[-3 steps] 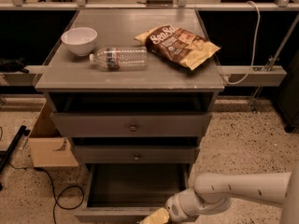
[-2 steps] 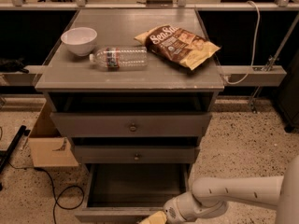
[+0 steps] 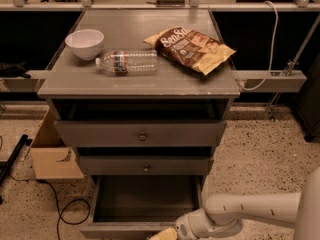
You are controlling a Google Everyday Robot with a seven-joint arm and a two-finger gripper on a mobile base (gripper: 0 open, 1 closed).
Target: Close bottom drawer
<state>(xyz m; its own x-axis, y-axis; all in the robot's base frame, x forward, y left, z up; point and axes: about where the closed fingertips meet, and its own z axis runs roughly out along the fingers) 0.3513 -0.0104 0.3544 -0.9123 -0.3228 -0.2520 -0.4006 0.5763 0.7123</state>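
Observation:
The bottom drawer (image 3: 145,199) of the grey cabinet stands pulled far out, its plain grey box showing and its front (image 3: 125,230) at the frame's lower edge. The middle drawer (image 3: 145,165) and top drawer (image 3: 140,133) above it stick out a little. My arm (image 3: 250,211) comes in from the lower right. My gripper (image 3: 165,234) is at the bottom edge, right at the bottom drawer's front; only its yellowish tip shows, and the rest is cut off by the frame.
On the cabinet top (image 3: 75,81) lie a white bowl (image 3: 84,43), a plastic water bottle (image 3: 127,62) on its side and a chip bag (image 3: 190,48). A cardboard box (image 3: 52,151) and a black cable (image 3: 57,206) are on the floor to the left. A white cable (image 3: 270,44) hangs at the right.
My arm and gripper have shifted slightly to the left and down along the bottom drawer's front. The drawer looks equally far open.

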